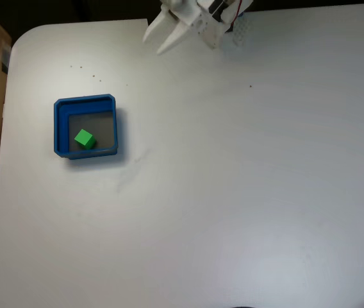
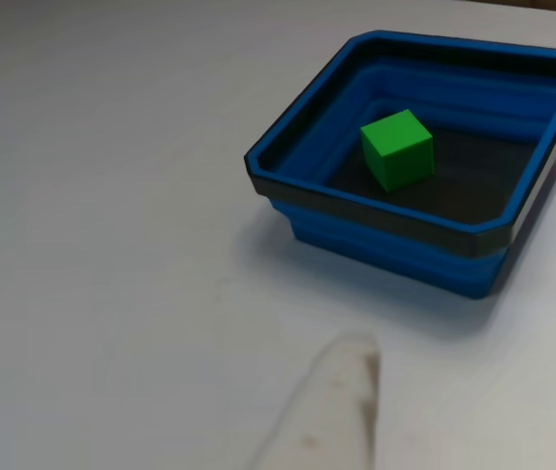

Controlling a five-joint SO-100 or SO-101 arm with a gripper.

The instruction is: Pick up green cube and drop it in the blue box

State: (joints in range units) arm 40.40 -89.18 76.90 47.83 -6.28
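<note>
No text, label, brand, number or sign can be read in either view. The blue box (image 2: 386, 250) and the green cube (image 2: 396, 149) have plain faces without any print, and the white tabletop (image 1: 233, 192) carries only some small dark specks, not letters.

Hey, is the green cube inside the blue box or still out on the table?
Inside. The green cube rests on the grey floor of the blue box, walls all around it.
</note>
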